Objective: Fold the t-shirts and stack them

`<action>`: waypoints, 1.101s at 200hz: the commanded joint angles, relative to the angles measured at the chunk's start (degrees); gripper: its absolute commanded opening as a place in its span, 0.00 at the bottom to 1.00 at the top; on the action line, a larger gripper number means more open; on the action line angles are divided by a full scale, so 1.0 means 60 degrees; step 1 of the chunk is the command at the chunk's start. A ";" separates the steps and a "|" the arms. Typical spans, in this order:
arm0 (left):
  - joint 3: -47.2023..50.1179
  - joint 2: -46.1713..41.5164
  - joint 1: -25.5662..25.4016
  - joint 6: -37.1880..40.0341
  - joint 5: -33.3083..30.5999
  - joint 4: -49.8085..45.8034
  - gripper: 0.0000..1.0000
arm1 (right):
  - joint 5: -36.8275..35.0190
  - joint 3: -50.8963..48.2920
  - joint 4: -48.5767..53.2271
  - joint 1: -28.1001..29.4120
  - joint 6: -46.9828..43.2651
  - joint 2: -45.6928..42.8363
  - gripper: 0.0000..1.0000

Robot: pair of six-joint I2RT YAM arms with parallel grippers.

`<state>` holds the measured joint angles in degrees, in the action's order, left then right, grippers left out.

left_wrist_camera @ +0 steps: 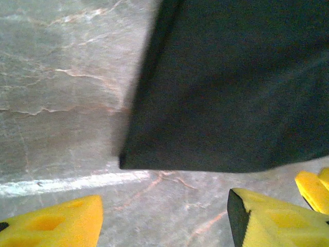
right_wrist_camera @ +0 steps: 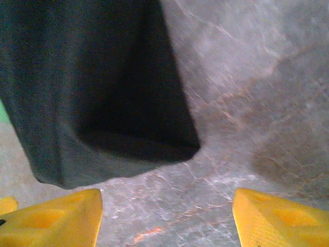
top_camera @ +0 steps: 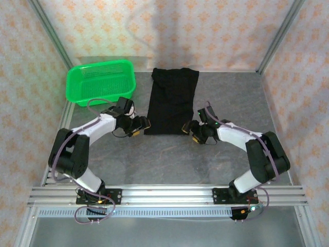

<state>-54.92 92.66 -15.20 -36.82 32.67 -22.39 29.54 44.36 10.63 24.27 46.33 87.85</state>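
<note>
As it hovers low, left gripper (top_camera: 138, 125): jaws spread, empty, just short of the near left corner of the t-shirt (top_camera: 172, 100).
Right gripper (top_camera: 198, 133): jaws likewise spread and empty, beside the near right corner.
T-shirt: black, folded to a long strip, flat on the table (top_camera: 231, 159), between both grippers.
Basket (top_camera: 101, 81): green, far left, well apart.
Step in hand (judged): pinch both near corners through all layers, then carry them evenly to the far hem.
Caution: an uneven lift skews the fold.
</note>
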 commanded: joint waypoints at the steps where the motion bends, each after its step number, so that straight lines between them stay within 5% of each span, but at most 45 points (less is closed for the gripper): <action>1: -0.0083 0.0343 0.0170 0.0057 0.0179 0.0434 0.66 | 0.0390 0.0067 -0.1318 0.0117 0.0426 0.0389 0.67; 134: -0.0455 0.2065 0.0002 -0.0757 0.0652 0.1633 0.58 | -0.0172 0.1685 -0.0436 0.0243 0.0139 0.2044 0.45; 220: -0.1377 0.2497 -0.0513 -0.0457 0.0824 0.0907 0.35 | -0.0622 0.2208 0.0166 -0.0029 0.0193 0.2285 0.21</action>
<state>-60.73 105.30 -15.44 -41.41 35.62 -18.63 29.17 55.53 12.62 24.86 47.83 100.73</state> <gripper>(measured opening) 0.382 0.256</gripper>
